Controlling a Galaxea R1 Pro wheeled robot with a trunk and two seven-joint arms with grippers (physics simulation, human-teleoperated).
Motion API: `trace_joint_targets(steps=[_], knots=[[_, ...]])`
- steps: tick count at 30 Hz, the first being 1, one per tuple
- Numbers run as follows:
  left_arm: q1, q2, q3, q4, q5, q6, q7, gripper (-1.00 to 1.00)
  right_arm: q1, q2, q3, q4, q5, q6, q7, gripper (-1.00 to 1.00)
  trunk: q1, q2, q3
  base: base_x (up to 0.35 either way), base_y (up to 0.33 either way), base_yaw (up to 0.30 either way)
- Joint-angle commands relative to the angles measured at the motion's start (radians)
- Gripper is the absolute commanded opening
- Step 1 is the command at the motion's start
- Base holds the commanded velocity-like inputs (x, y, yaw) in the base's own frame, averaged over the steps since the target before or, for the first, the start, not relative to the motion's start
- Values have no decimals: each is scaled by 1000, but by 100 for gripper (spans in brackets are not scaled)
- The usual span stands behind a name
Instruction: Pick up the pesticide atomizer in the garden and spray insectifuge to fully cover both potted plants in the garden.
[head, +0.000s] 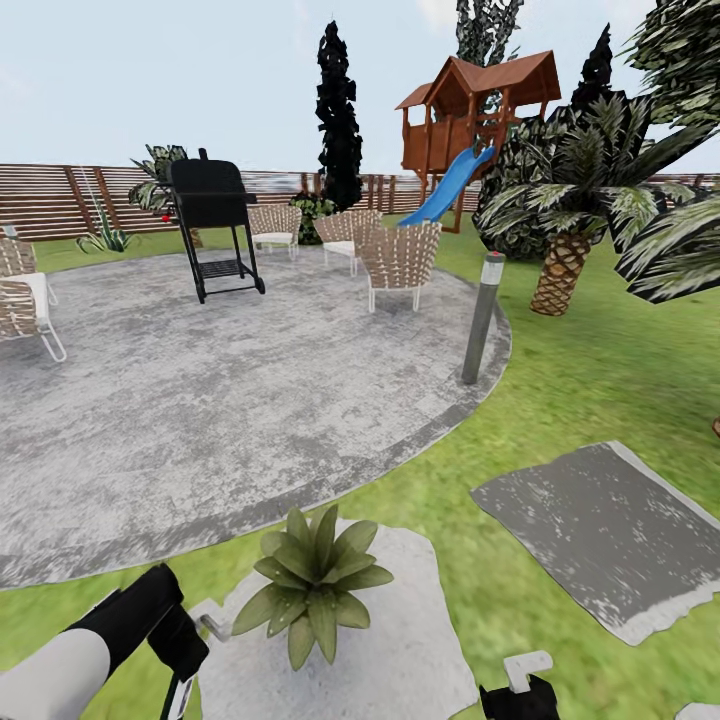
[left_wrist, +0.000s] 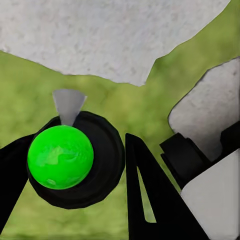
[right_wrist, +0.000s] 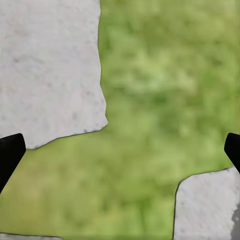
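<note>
The spraying step looked to be in hand. The left hand (left_wrist: 95, 165) was clenched around the slim dark spray bottle with a bright green cap (left_wrist: 60, 156), its forearm low and angled in toward the potted plant of pointed green leaves (head: 312, 580) on the pale grey stepping stone (head: 420, 640). Next, probably, aiming the nozzle at the leaves. The right hand (right_wrist: 120, 150) hung released over the lawn (right_wrist: 165, 90).
</note>
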Motion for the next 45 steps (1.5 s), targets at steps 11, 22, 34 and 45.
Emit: trace_joint_targets(steps=[11,22,34,45], knots=[[-17,26,8,-12,-10,5,-8,-100,-1,0,-7,1,10,-5,-2,100,0,0,-1,0,0,0],[36,44,-2,4,-12,-46,-2,-100,-1,-1,-7,1,10,-5,-2,100,0,0,-1,0,0,0],[41,47,-1,-12,-11,-52,4,-100,-1,0,-7,1,10,-5,-2,100,0,0,-1,114,20,0],[41,33,-5,-4,-12,-55,34,-100,-1,0,-7,1,10,-5,-2,100,0,0,-1,67,2,-151]])
